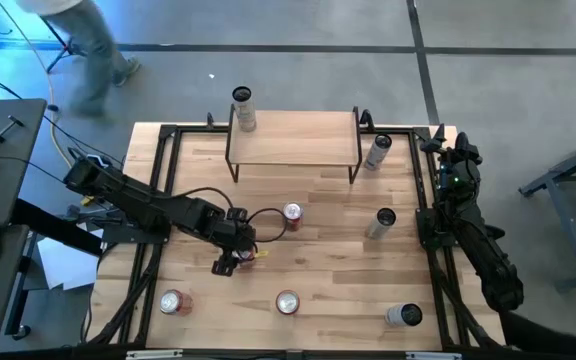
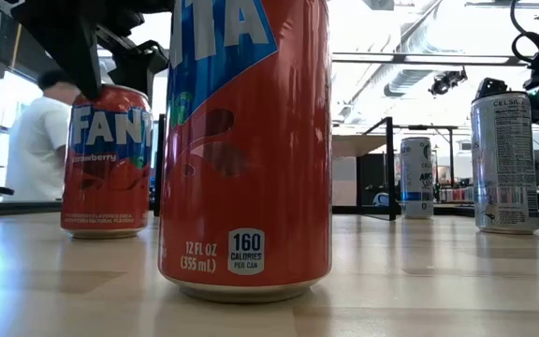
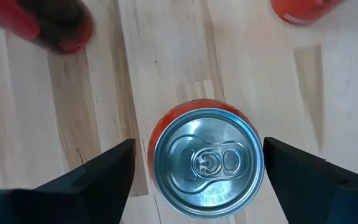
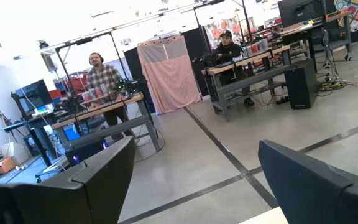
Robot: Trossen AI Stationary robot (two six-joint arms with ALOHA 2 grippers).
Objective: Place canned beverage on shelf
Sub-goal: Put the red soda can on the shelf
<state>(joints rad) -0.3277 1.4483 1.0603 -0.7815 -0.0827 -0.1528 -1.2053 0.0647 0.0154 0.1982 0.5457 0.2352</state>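
Fingers (image 3: 98, 177) of the left gripper (image 3: 197, 180) stand apart, clear of a red can (image 3: 207, 162) which the high view hides.

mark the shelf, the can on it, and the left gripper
shelf (image 1: 298, 140): high view, bare part of its wooden top board.
can on the shelf (image 1: 243, 98): high view, its lid.
left gripper (image 3: 197, 171): left wrist view, midway between its open fingers, over a red can.
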